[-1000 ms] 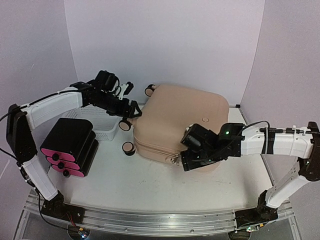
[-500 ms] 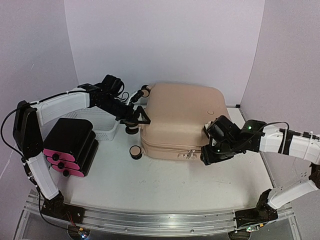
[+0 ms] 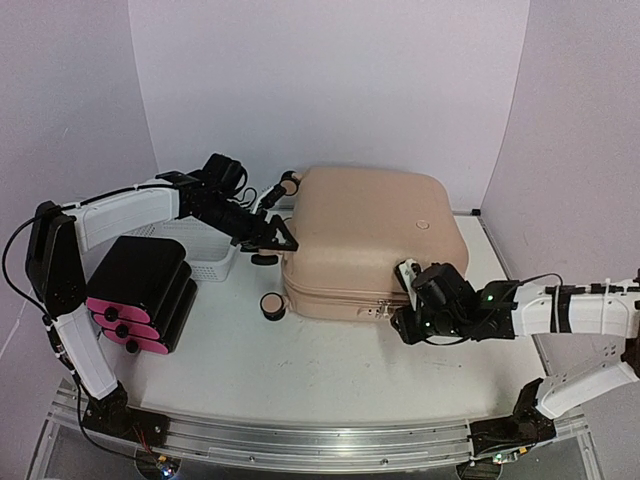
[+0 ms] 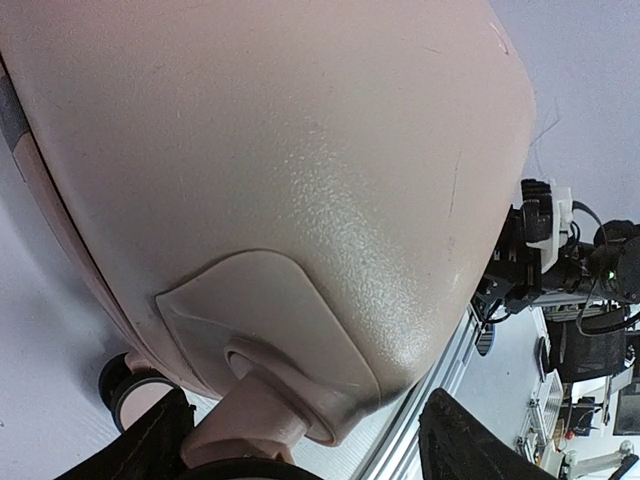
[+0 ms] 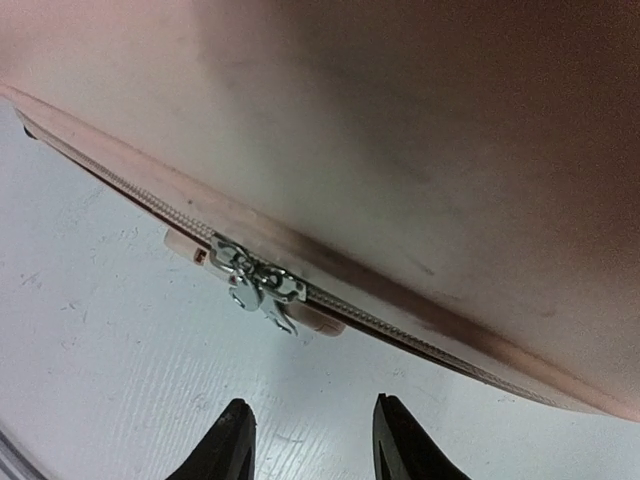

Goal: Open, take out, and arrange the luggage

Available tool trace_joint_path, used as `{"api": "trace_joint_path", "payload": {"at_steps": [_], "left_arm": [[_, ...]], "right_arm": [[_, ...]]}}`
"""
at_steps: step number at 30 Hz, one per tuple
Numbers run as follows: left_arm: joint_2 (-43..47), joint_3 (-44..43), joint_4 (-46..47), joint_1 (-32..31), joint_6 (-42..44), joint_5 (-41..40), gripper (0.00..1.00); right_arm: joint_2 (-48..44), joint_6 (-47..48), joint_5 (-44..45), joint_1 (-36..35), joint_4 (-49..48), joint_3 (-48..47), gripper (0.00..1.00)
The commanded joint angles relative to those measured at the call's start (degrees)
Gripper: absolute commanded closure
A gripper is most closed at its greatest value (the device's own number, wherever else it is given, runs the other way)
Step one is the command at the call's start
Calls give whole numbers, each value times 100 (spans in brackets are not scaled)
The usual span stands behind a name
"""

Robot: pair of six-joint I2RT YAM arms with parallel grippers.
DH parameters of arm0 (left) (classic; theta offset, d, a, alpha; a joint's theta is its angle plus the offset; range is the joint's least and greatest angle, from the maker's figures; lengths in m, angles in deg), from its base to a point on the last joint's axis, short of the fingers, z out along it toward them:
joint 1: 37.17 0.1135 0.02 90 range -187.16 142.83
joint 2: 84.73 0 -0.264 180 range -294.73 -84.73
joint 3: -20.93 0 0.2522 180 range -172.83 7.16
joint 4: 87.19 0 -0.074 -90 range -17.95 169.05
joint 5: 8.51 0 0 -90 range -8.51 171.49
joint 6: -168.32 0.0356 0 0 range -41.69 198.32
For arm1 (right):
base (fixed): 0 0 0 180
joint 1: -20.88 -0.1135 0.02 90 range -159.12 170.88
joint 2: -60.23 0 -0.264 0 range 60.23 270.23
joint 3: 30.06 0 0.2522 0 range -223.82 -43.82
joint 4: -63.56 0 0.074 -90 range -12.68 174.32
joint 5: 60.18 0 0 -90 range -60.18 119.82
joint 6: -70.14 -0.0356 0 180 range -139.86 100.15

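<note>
The luggage (image 3: 365, 235) is showing a hard plastic shell, matt and finely pebbled up close. On its near side the zipper pulls (image 5: 258, 287) are glinting as bright metal. The desk (image 3: 330, 360) is looking white, matt, faintly ribbed and scuffed. At left, the basket (image 3: 205, 262) is reading as white plastic mesh, the box (image 3: 140, 275) as matt black with smooth pink fronts.

"What's sitting on that white surface (image 3: 330, 370)?"

"The luggage (image 3: 365, 235), mostly. It lies flat on its broad side, right of the middle and toward the back."

"And over on the left?"

"A black box (image 3: 140, 285) with three pink drawer fronts turned toward the near edge. Just behind it stands a white mesh basket (image 3: 210, 258), between the box and the luggage."
</note>
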Motion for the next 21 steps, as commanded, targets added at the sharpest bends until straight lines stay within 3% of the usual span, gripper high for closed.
{"api": "trace_joint_path", "payload": {"at_steps": [1,6,13,21], "left_arm": [[209,176,-34,-170,-40,544,23],[176,296,-31,-170,-33,469,25],[110,285,-31,-170,-1,388,26],[151,286,-31,-171,45,252,28]], "right_arm": [[-128,604,978,-322,-1341,269,63],[84,734,1550,-443,-2030,451,80],[539,1102,1984,-540,-3431,807,84],[880,1165,2345,-581,-3878,942,86]]}}
